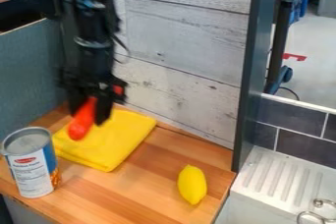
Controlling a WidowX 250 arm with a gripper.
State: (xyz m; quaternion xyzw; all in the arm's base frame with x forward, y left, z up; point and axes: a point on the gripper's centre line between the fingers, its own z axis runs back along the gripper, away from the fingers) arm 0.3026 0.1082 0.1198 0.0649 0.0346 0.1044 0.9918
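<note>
The gripper (91, 116), parted slightly, is clasping a red object (80, 126) above the folded yellow cloth (123, 142), well apart from the counter's (141, 196) right edge.

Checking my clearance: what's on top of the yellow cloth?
The gripper holds a red-orange object over the far left part of the yellow cloth; whether it touches, I can't tell. The cloth directly behind them is hidden.

Pincer (91, 115): holds red object (81, 122) | over yellow cloth (121, 142) | can (31, 164), lemon (192, 184) nearby
</note>
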